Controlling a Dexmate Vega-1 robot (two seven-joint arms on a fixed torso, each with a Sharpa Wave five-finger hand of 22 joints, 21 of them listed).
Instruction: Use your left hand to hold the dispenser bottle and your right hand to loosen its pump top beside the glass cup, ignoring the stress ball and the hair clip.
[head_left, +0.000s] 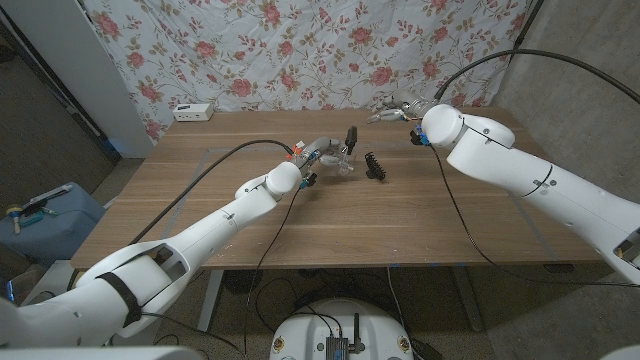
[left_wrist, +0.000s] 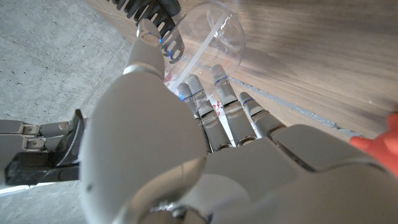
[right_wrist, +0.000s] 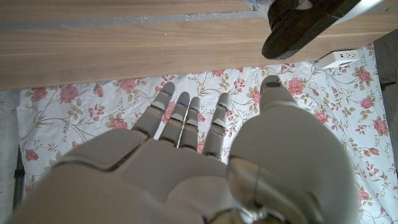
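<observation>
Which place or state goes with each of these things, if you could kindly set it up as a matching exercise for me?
Things:
1. black ribbed plastic hair clip
2. white rectangular power strip
3. right robot hand
4. left robot hand

Places or states:
A. at the far left edge of the wooden table
B. open, fingers apart, holding nothing
C. lying alone near mid-table
D. holding a clear container

Pairs: 1-C, 2-A, 3-B, 4-D

The wooden table (head_left: 420, 215) carries a black hair clip (head_left: 376, 166) just beside the left fingertips (head_left: 345, 155). A clear container is held in those fingers. A white power strip (head_left: 193, 112) sits at the far edge.
</observation>
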